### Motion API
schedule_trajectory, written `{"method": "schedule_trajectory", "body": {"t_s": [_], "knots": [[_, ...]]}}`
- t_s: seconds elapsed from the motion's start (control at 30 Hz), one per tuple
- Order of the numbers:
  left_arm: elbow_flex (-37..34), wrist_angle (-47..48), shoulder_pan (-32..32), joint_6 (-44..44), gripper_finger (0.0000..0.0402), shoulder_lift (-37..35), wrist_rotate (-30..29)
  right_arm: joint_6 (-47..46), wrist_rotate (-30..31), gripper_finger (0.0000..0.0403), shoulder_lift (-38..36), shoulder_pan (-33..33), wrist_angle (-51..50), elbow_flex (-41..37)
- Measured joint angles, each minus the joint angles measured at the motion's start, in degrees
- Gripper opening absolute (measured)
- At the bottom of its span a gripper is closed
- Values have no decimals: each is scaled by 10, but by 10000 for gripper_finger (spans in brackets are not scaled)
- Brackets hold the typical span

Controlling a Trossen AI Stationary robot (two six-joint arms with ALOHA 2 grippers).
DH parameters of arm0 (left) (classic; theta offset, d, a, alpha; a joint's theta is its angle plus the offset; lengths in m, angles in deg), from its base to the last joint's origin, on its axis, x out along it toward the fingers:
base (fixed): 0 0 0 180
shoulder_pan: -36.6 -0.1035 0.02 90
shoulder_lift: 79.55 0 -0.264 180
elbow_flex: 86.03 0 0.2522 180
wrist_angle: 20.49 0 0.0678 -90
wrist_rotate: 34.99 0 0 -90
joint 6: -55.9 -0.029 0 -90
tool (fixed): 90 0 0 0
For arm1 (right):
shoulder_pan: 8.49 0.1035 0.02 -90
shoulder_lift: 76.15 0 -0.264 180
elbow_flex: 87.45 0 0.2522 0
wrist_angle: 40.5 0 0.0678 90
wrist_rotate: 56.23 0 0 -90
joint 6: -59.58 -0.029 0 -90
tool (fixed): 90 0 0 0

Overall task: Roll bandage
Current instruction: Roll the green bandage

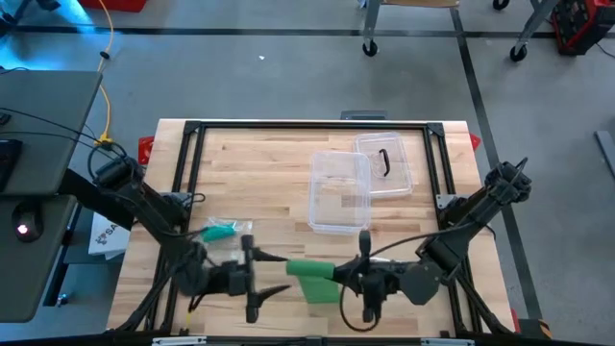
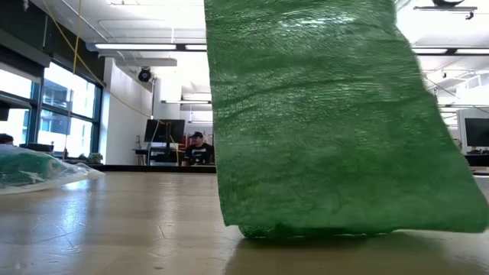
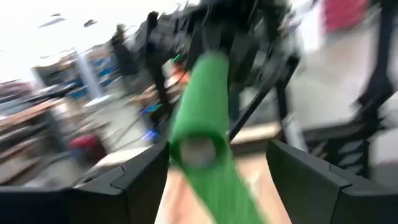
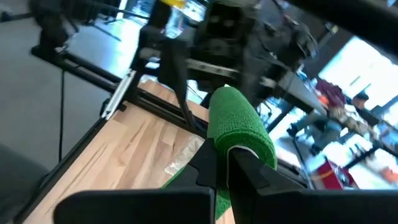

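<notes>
Our right end effector [image 1: 338, 276] is clenching one end of the green bandage roll [image 1: 309, 270], its two fingers [image 4: 214, 163] pressed together on the roll's edge in the right wrist view. Our left end effector [image 1: 276, 274] is standing released at the roll's opposite end, its fingers [image 3: 140, 177] spread wide on either side of the roll's round end face without touching it. Both are facing each other near the front edge of the wooden surface [image 1: 259, 173], with the roll lying crosswise between them.

From the roll, a loose green tail [image 1: 320, 289] is hanging down to the surface just below the right end effector; in the low view we are seeing it as a broad sheet reaching the wood.

Beyond the right end effector, toward the far side of the surface, a clear plastic box [image 1: 340, 193] is sitting with its clear lid [image 1: 385, 163] just beside it. Beside the left end effector, slightly farther back, a clear wrapper with green inside [image 1: 225, 230] is lying flat.
</notes>
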Motion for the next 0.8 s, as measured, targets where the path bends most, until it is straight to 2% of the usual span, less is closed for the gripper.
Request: {"method": "schedule_trajectory", "body": {"t_s": [0.07, 0.2, 0.33, 0.47, 0.8], "knots": [[0, 22, 14, 6, 263, 0, -43, -19, 2, 6, 0, -7, 2, 0], [0, 4, 17, 42, 261, 0, -49, -19, -5, 6, 0, -18, 4, 0], [-1, 5, -6, 107, 261, 2, -38, 5, -34, 6, 0, -27, 2, 0], [-1, 1, -27, 144, 263, 2, 26, 22, -47, 6, -2, -25, 1, 0], [-1, 13, -36, 182, 264, 0, 5, 60, -35, 6, -1, -12, -4, 0]]}}
